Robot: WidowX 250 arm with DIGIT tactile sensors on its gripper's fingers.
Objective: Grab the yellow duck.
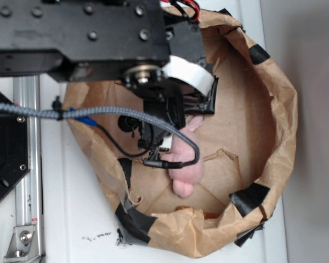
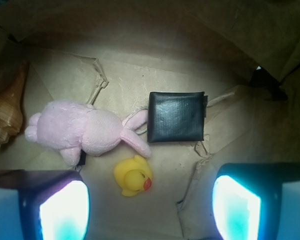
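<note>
Between the open gripper (image 2: 150,205) fingers, the duck (image 2: 133,175) sits on the paper floor.
Its beak points right; from outside, the arm (image 1: 98,38) hides it.

Yellow duck (image 2: 134,176), pink bunny (image 2: 85,131), black patch (image 2: 176,117)

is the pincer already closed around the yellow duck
No, in the wrist view the yellow duck lies free on the brown paper, between and ahead of the open pincer pads.
</note>
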